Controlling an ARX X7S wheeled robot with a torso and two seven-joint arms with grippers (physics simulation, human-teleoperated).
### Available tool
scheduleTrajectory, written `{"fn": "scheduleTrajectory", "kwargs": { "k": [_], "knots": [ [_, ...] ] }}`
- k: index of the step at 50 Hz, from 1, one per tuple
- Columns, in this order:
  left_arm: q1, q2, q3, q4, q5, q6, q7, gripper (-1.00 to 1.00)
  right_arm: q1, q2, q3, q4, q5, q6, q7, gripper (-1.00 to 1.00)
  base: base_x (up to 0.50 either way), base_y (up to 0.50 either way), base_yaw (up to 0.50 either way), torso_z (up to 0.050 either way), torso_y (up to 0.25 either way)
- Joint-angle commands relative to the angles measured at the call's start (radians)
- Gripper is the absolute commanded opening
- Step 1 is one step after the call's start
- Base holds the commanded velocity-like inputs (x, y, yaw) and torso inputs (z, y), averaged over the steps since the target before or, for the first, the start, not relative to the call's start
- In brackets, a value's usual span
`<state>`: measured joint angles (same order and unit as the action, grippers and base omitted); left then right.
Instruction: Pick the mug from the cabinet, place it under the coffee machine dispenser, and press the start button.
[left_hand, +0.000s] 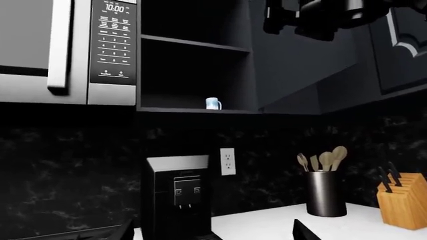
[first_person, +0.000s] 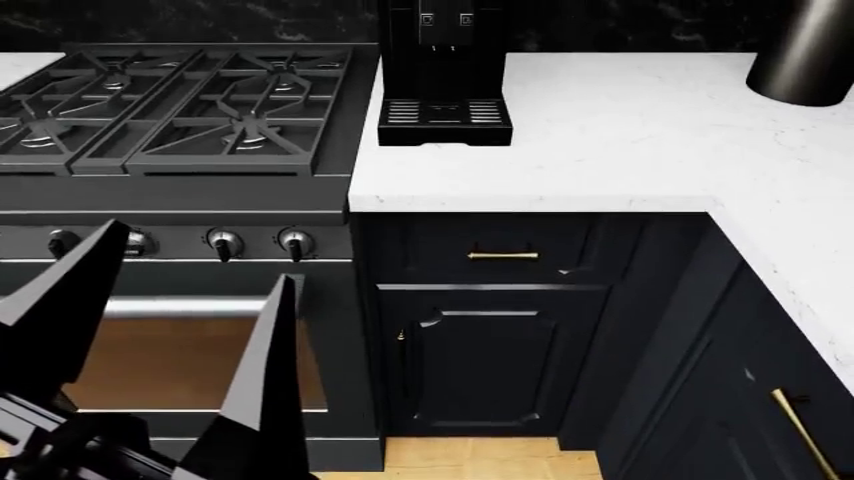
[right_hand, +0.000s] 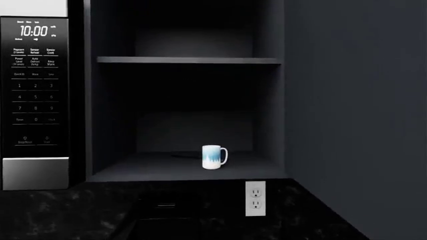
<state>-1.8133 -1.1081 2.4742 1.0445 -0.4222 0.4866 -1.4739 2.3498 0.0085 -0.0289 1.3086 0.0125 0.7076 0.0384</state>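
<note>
The mug (right_hand: 213, 157) stands upright on the lower cabinet shelf (right_hand: 180, 172), well ahead of the unseen right claw; its state cannot be told. Approach level, handle aside. Left claw (first_person: 174, 310) spread, empty.

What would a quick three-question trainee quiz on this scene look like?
1. True or false: the mug stands on the white counter.
2. What sits on the coffee machine's drip tray? A) a mug B) nothing C) a spoon
3. Fill in: the microwave clock reads ___.

Key: 1 false, it is in the cabinet; 2 B; 3 10:00.
</note>
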Motion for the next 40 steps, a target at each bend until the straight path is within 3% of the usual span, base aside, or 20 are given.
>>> {"fn": "scheduleTrajectory", "kwargs": {
  "k": [1,11,17,40],
  "knots": [
    [-0.088,0.029,0.102,-0.003,0.026,0.033,-0.056,1.00,0.000,0.000,0.000,0.000,0.000,0.000,0.000,1.00,0.00,0.00,0.00,0.050,0.000],
    [-0.084,0.028,0.115,-0.006,0.034,0.047,-0.065,1.00,0.000,0.000,0.000,0.000,0.000,0.000,0.000,1.00,0.00,0.00,0.00,0.050,0.000],
    [-0.065,0.022,0.103,-0.009,0.030,0.042,-0.059,1.00,0.000,0.000,0.000,0.000,0.000,0.000,0.000,1.00,0.09,0.00,0.00,0.000,0.000],
    [-0.057,0.015,0.092,-0.005,0.027,0.028,-0.046,1.00,0.000,0.000,0.000,0.000,0.000,0.000,0.000,1.00,0.40,0.00,0.00,0.000,0.000]
  ]
}}
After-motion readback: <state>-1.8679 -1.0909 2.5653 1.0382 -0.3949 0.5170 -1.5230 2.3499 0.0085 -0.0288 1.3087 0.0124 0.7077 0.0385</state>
